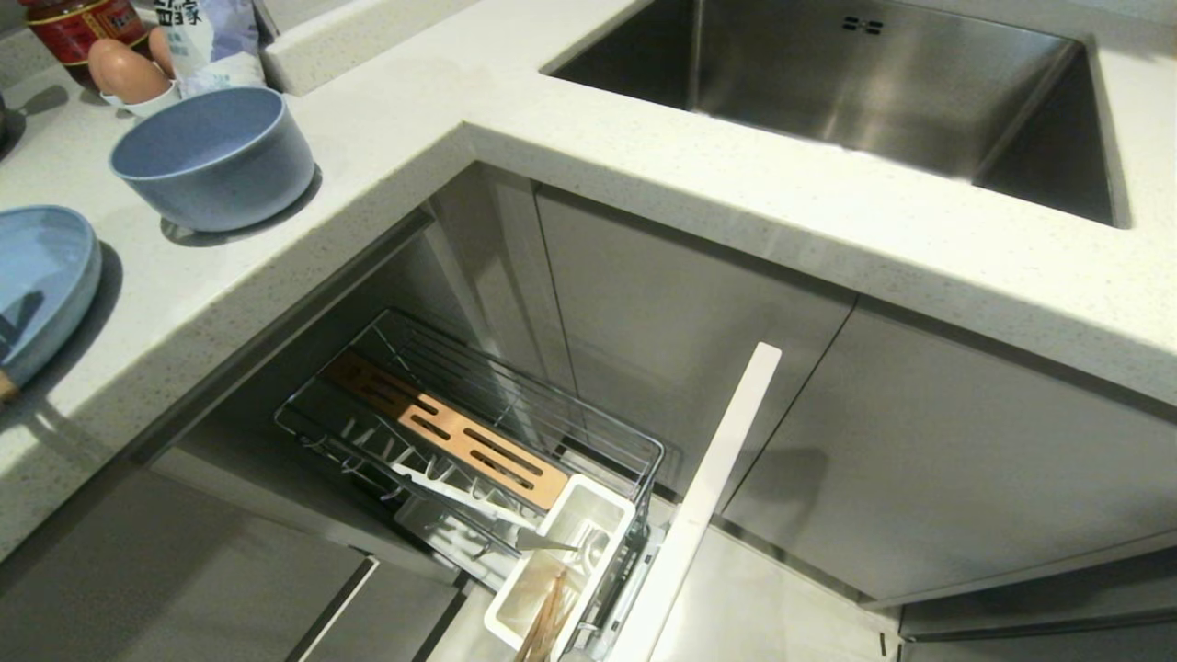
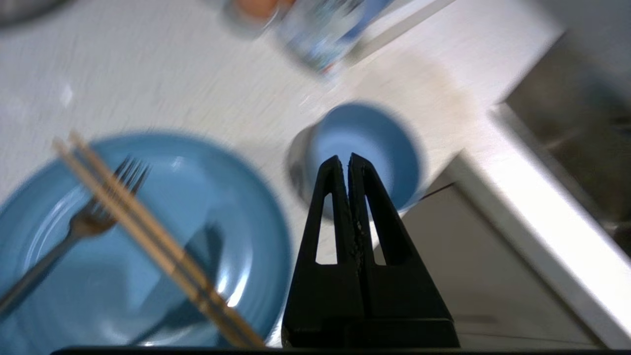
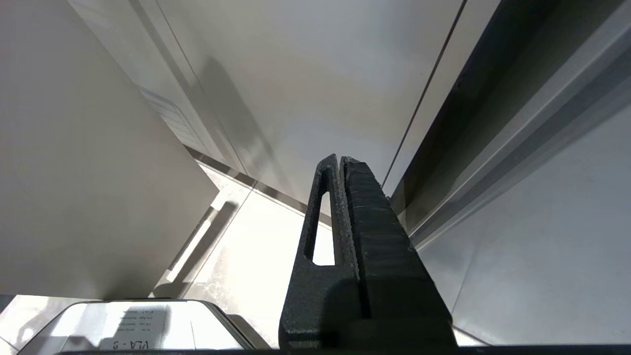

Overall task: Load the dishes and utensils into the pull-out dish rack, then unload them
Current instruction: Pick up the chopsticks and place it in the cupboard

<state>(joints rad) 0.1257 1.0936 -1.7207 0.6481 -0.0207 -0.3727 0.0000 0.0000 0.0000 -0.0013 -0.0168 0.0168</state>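
Note:
The light blue bowl (image 1: 211,152) stands on the white counter, and the light blue plate (image 1: 41,276) lies at the head view's left edge. In the left wrist view the plate (image 2: 236,207) carries a pair of wooden chopsticks (image 2: 143,231) and a silver fork (image 2: 84,224). My left gripper (image 2: 345,158) is shut and empty, hanging above the counter with its tips pointing toward the bowl (image 2: 379,133). The pull-out dish rack (image 1: 524,382) stands drawn out below the counter, with its wooden strip (image 1: 441,428). My right gripper (image 3: 340,158) is shut, parked low by the cabinet fronts. Neither arm shows in the head view.
The rack's white cutlery box (image 1: 588,506) holds thin brown sticks (image 1: 542,616); its white front panel (image 1: 699,515) stands beside it. A steel sink (image 1: 855,83) is at the back right. Eggs (image 1: 124,74), a jar and a packet stand behind the bowl.

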